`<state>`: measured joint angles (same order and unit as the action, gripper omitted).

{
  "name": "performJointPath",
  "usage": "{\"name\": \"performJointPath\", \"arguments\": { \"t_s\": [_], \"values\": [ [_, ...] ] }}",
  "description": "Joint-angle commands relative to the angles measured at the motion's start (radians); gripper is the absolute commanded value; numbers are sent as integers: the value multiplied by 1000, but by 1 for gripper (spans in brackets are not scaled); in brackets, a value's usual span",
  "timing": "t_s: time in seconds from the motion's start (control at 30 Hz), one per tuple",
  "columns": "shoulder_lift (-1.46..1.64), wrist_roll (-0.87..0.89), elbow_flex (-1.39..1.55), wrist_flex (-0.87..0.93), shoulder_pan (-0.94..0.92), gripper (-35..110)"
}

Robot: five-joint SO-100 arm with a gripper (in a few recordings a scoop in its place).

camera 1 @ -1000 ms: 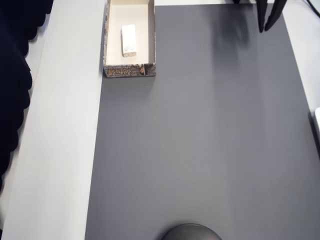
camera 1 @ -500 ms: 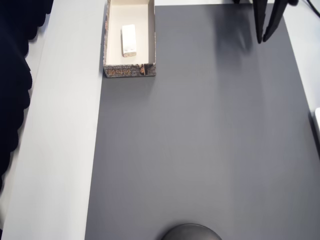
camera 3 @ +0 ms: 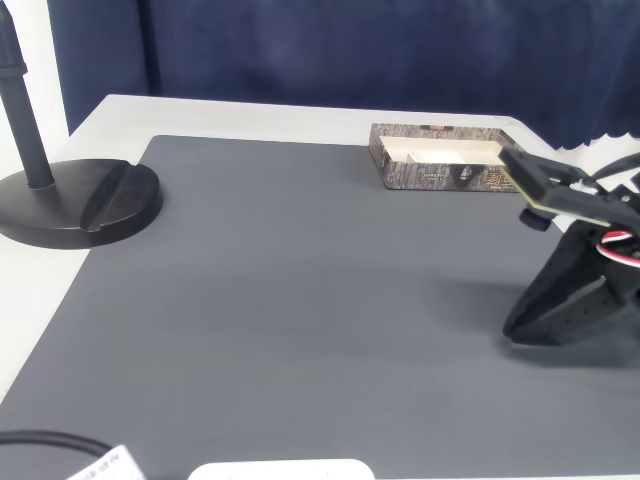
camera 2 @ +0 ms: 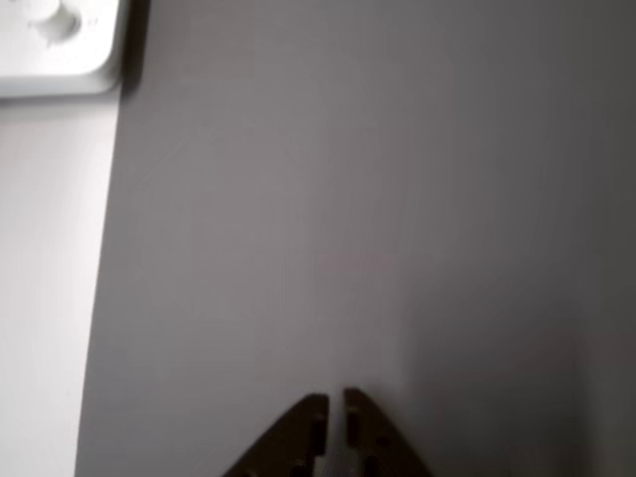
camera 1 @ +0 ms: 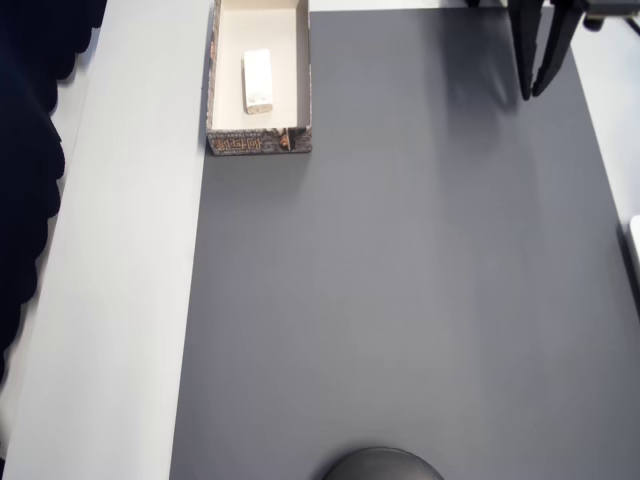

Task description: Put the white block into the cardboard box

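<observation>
Already the small flat white rectangular block (camera 1: 259,80) lies on the cream floor of the shallow cardboard box with the dark patterned outer wall (camera 1: 259,143), at the upper left of the overhead view, clear of the walls and lying along the box's length. You have nothing in the gripper (camera 1: 541,92): its two dark pointed fingers (camera 1: 524,60) hang at the upper right of that view, well apart from the box, tips drawn close with only a thin slit between them, which the wrist view (camera 2: 335,412) confirms over bare grey mat (camera 1: 400,300).

Over the last second the block and box have not shifted at all. What has changed is the arm: the fingers reach a little further down into the frame than before and have narrowed. In the fixed view the arm (camera 3: 575,280) sits folded low at the right edge of the bench (camera 3: 300,120). I judge that you are parking it and the task is done.
</observation>
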<state>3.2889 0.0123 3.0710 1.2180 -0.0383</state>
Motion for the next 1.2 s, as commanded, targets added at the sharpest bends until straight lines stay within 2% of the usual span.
{"name": "performJointPath", "arguments": {
  "t_s": [0.0, 0.13, 0.73, 0.97, 1.17],
  "values": [
    [37, 37, 21, 3, -5, -2],
    [37, 26, 21, 101, -6, -2],
    [37, 23, 21, 101, -31, -2],
    [37, -55, 21, 112, -26, -2],
    [37, -55, 21, 112, -26, -2]
  ]
}}
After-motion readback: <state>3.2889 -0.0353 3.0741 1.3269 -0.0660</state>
